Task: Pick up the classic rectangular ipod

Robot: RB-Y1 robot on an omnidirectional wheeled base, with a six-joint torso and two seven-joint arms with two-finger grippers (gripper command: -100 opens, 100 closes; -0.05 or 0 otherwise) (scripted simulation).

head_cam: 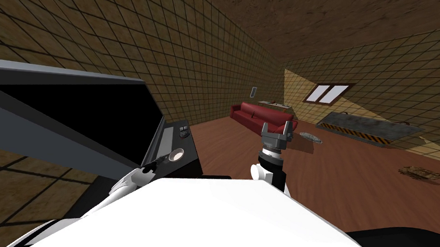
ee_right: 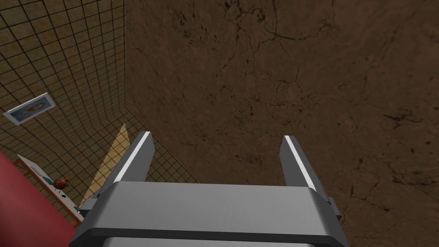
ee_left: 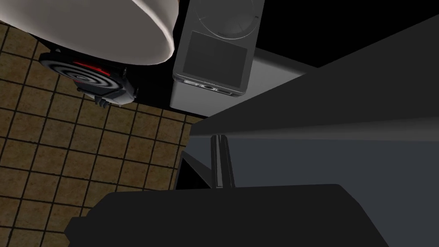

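Currently the approach step is in hand, as I judge it: the left gripper is hovering short of the ipod, its two fingers lying pressed together, blade against blade, with nothing between them. The ipod, a flat grey rectangle with a round wheel and a dark screen, is lying face up on the top of the dark cabinet, at about twelve o'clock from the fingertips and apart from them. A white bowl is sitting just beside it, at roughly ten o'clock from the gripper, and a round dark device with a red mark is peeking out from under the bowl's rim, on the side away from the ipod. Whether bowl and ipod are touching I cannot tell, since the rim is overhanging the gap between them. Seen from the head, the cabinet is standing at about eleven o'clock of me, with the bowl on its top and the left arm pointing at it. The right gripper is hanging raised at about one o'clock, fingers spread wide and carrying nothing. The next move is calling for the left fingers to part, then for the hand to line up across the ipod's narrow width and go in over it, staying off the bowl's rim at ten o'clock, before the blades are closing on the two long sides.
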